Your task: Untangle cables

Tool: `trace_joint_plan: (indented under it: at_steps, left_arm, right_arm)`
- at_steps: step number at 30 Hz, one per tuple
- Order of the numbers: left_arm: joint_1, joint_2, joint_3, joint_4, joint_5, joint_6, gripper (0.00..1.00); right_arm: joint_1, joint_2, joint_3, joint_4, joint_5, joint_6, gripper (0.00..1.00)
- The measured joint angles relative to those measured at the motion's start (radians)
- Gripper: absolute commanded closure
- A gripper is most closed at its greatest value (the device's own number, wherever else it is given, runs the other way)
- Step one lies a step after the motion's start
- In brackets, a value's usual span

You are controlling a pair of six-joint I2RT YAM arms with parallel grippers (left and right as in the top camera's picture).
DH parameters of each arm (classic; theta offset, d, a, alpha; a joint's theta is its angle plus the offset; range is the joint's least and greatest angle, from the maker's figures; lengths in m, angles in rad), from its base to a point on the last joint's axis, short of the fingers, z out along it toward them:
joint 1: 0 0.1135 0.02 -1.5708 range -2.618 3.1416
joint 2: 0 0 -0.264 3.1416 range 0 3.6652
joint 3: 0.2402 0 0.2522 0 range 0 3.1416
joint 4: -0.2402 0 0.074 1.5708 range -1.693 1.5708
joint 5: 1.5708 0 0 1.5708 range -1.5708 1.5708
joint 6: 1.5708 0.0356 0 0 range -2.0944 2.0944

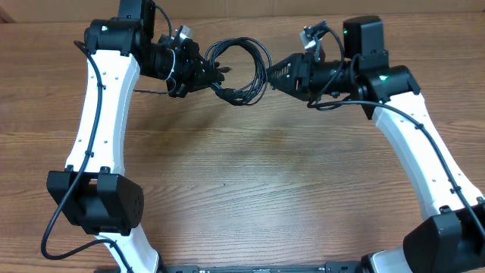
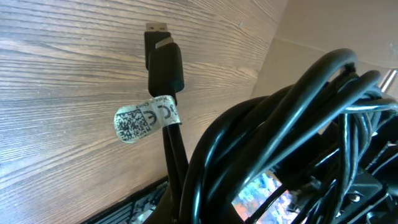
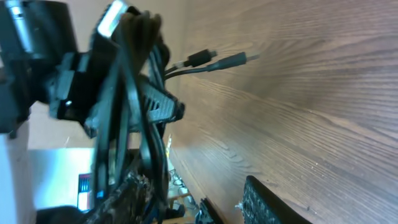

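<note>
Glossy black cables (image 2: 273,143), looped in a round coil, clamped in left end effector (image 1: 214,78); right end effector (image 1: 267,73): grip unclear. Wood-grain table (image 1: 250,182) beneath.

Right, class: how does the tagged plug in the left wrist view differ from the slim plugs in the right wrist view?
The tagged plug is broad and boxy; the slim plugs are narrow. Its cord carries a white printed tag; theirs show none. All are black cable ends.

The cables (image 1: 242,70) fill the gap between my left gripper (image 1: 208,74) and right gripper (image 1: 270,73), blocking passage there. The table (image 1: 258,174) below them in the overhead view gives me free room.
</note>
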Motion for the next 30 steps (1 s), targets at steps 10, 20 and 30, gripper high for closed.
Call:
trace_joint_plan:
  at_steps: [10,20,30]
  left_arm:
    - [-0.039,0.000,0.000,-0.003,0.153,0.039,0.96]
    - [-0.049,0.000,0.000,-0.058,-0.051,0.280,0.96]
    - [-0.171,0.000,0.000,-0.056,-0.287,0.646,0.96]
  right_arm:
    - [0.063,0.031,0.000,-0.119,0.323,0.088,0.76]
    - [-0.229,0.043,0.004,-0.187,0.472,-0.014,0.77]
    - [-0.183,0.035,0.127,-0.296,0.174,-0.298,0.30]
